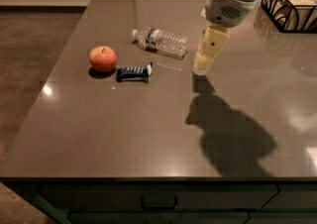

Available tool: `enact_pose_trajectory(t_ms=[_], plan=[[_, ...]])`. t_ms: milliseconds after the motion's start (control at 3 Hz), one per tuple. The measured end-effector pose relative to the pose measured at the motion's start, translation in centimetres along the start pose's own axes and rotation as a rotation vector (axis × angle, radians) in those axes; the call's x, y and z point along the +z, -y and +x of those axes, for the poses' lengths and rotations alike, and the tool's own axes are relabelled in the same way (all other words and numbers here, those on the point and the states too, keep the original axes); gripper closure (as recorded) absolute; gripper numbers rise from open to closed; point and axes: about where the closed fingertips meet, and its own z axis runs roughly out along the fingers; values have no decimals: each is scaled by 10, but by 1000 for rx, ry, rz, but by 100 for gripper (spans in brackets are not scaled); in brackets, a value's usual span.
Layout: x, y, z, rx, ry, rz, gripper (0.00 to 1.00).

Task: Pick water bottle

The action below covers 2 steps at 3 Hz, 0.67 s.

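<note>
Camera view over a dark grey polished countertop [124, 134]: my cream-coloured gripper [201, 67] hangs pointing down just right of the small clear ribbed plastic water bottle [161, 42], apart from it, probably lining up a grasp. Whether it is open or closed, I cannot tell. The bottle lies on its side, white cap leftward. A red apple [103, 58] and a dark blue snack bar wrapper [133, 72] lie nearer the front left. A black wire basket [275, 17] at far right holds pale items I cannot identify.
</note>
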Motion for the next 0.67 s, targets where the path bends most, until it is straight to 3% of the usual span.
enact_pose_trajectory(t_ms=[333,667], plan=[[26,22,-18,-6,11,-10,0],[55,48,-29,39,11,-43,0]])
